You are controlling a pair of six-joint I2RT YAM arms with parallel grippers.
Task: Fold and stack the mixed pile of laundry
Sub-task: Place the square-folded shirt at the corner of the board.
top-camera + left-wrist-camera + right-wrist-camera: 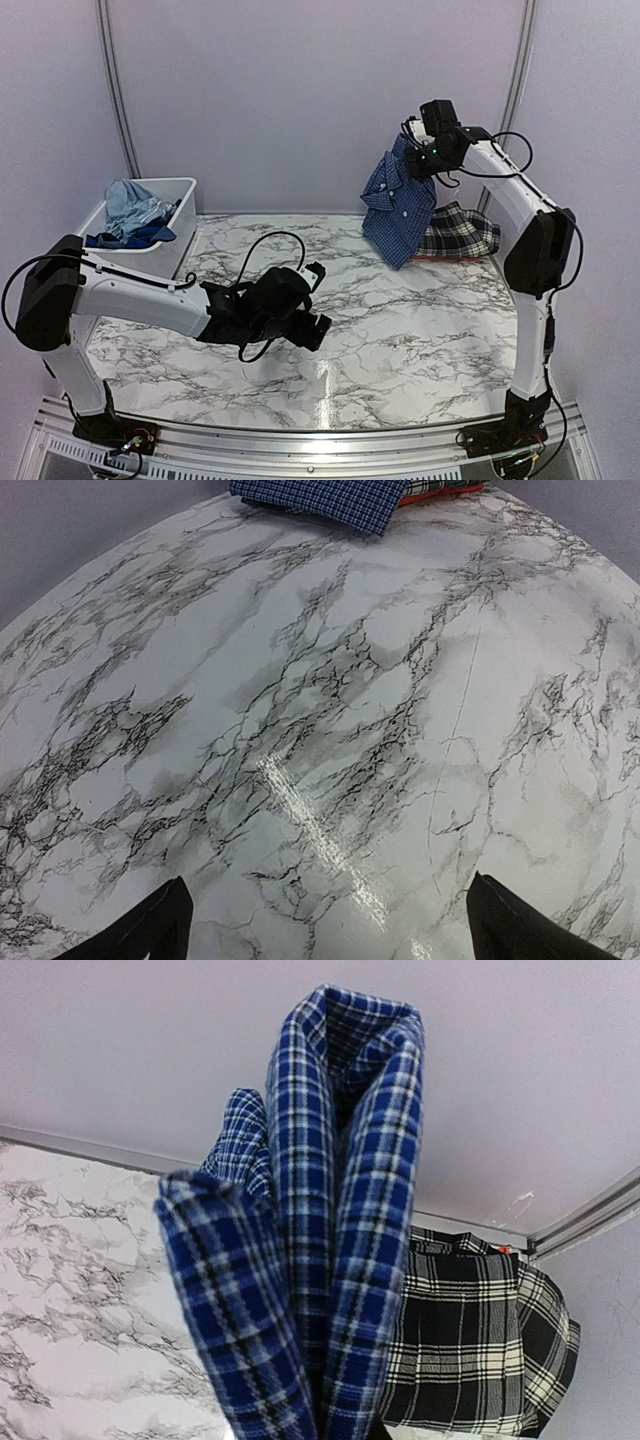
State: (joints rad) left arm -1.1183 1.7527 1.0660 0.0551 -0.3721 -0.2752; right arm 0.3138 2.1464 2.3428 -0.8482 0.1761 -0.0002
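The marble-patterned table [400, 340] is glossy white with grey-black veins, and a streak of glare shows in the left wrist view. The right arm stands tall at the near right corner. Its upper link rises straight and its forearm angles back and left, high above the far side of the table. The left arm lies low, its white forearm stretched from the left toward the middle, just above the tabletop.

The white rectangular plastic bin [185, 190] sits at the far left edge. A crumpled light blue T-shirt [135, 205] is in it, lying on a royal blue garment [140, 237].

The navy small-check button shirt [398, 205] hangs in soft vertical folds. Its lower edge touches the table at the far right. It drapes partly in front of the black-and-white plaid piece [458, 232], which lies flat and folded near the back wall.

The right gripper [414, 157] is clamped on the top of the shirt, jaws pressed together. The left gripper [320, 302] has its dark fingers [150, 930] spread wide apart, holding nothing, with bare marble between them.
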